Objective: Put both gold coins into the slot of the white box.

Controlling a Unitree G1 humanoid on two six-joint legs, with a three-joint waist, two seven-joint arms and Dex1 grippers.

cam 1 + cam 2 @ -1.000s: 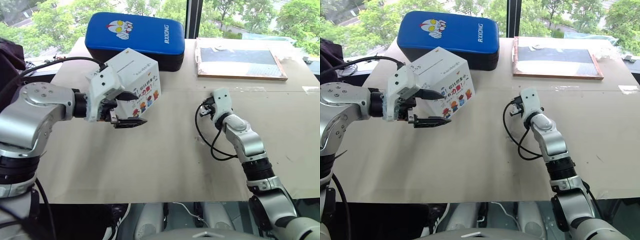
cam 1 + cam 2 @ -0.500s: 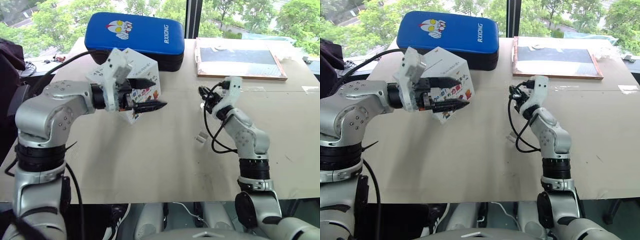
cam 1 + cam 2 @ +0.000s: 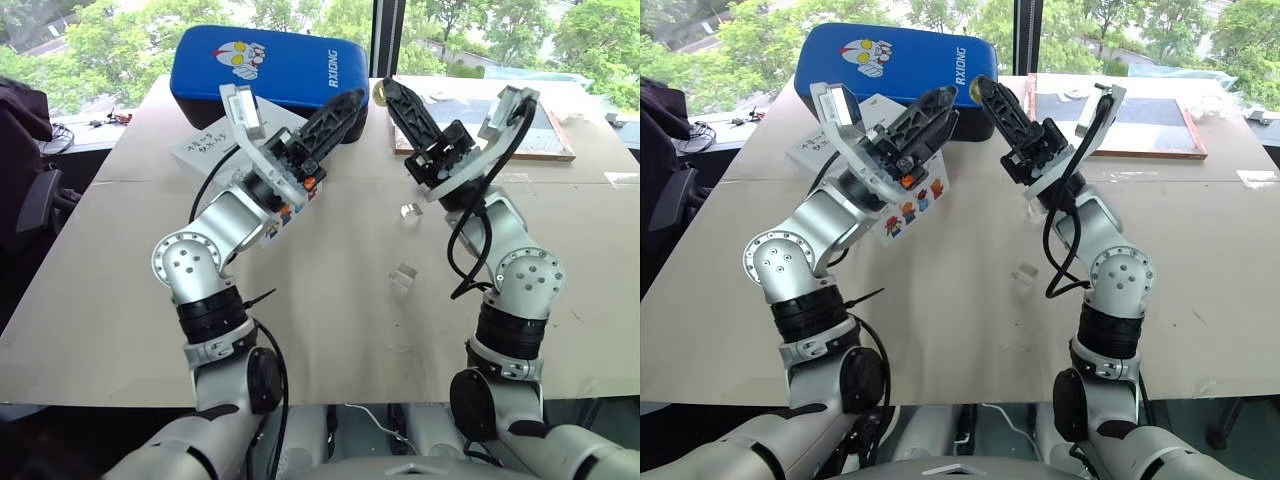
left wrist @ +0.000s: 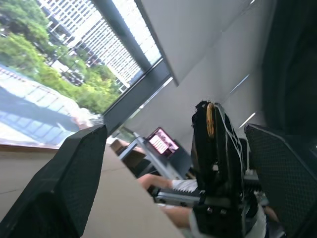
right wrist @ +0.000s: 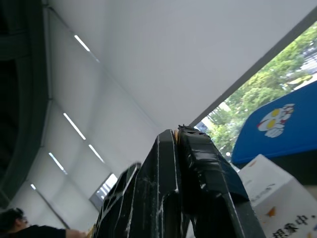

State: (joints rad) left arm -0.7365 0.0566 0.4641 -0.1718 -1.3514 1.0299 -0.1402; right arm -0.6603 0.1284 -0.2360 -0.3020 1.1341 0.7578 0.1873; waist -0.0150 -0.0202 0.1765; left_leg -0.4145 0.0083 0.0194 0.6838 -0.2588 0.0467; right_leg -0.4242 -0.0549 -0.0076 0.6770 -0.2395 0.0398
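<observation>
Black right gripper, upper centre of frame, pinches small flat gold coin at its tips | black left gripper raised facing it, jaws spread, empty | white cardboard box with cartoon figures on table upper left, behind left arm | step: coin lifted, perhaps for handover | next: bring coin edge-on to box's slot.

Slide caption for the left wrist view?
Open left gripper faces the shut right gripper, a small shiny gold coin pinched at its tip.
</observation>
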